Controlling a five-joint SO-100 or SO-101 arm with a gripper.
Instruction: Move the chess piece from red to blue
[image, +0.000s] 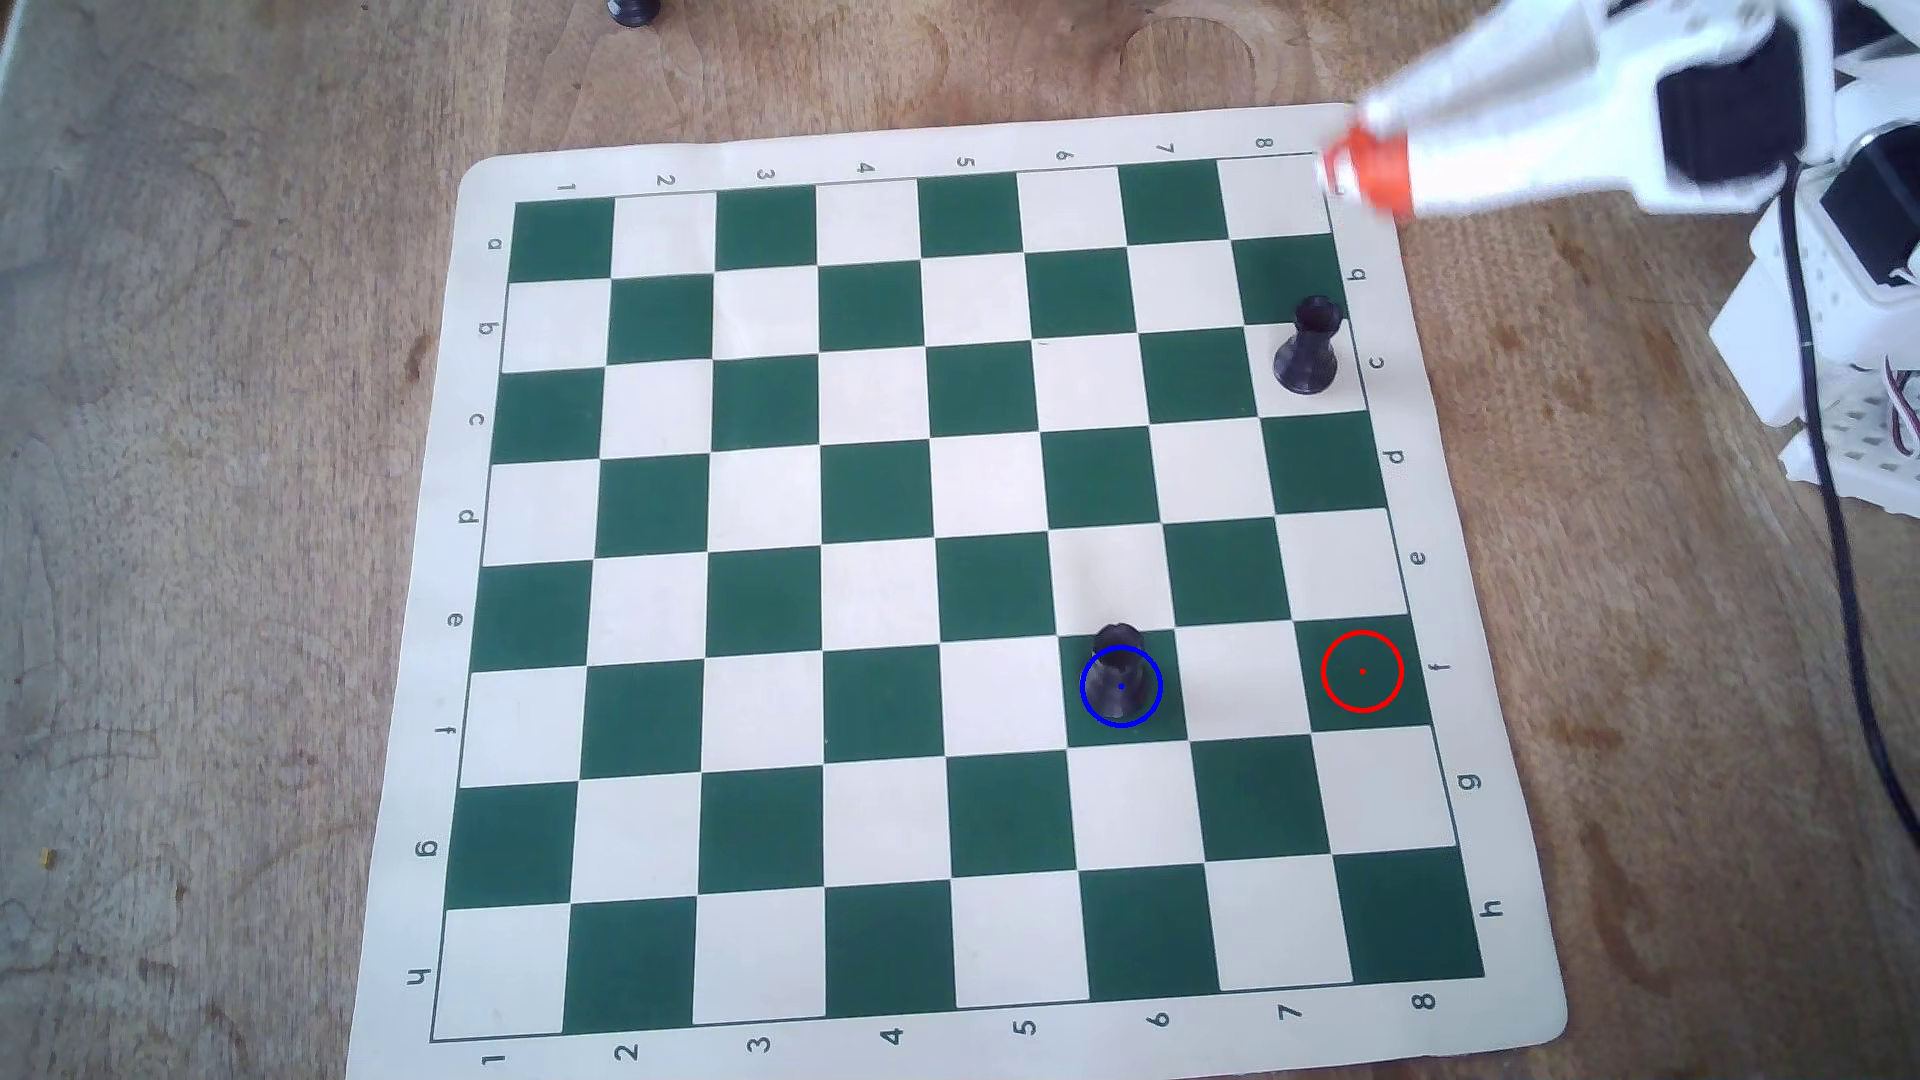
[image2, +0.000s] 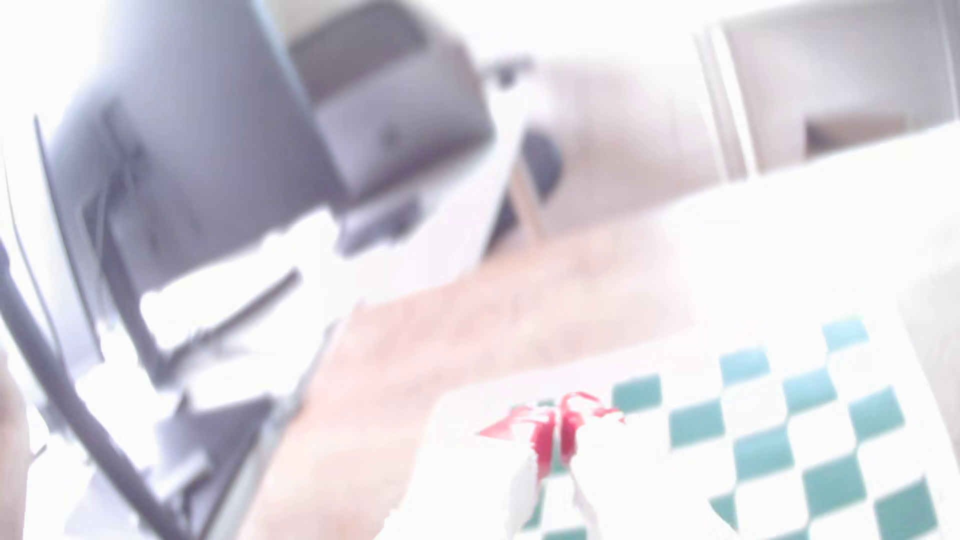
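In the overhead view, a black rook, the chess piece (image: 1120, 675), stands upright on a green square inside the blue circle (image: 1084, 698). The red circle (image: 1362, 672), two squares to its right on another green square, holds nothing. My gripper (image: 1351, 171) hovers blurred over the board's top right corner, far from both circles. The washed-out wrist view shows its red-taped fingertips (image2: 544, 441) nearly touching, so the gripper (image2: 558, 433) is shut with nothing held.
A twin black rook (image: 1307, 348) stands near the right edge of the chess mat (image: 935, 140). Another dark piece (image: 634, 10) sits on the wooden table at the top edge. The arm's white base and black cable (image: 1860, 540) fill the right side.
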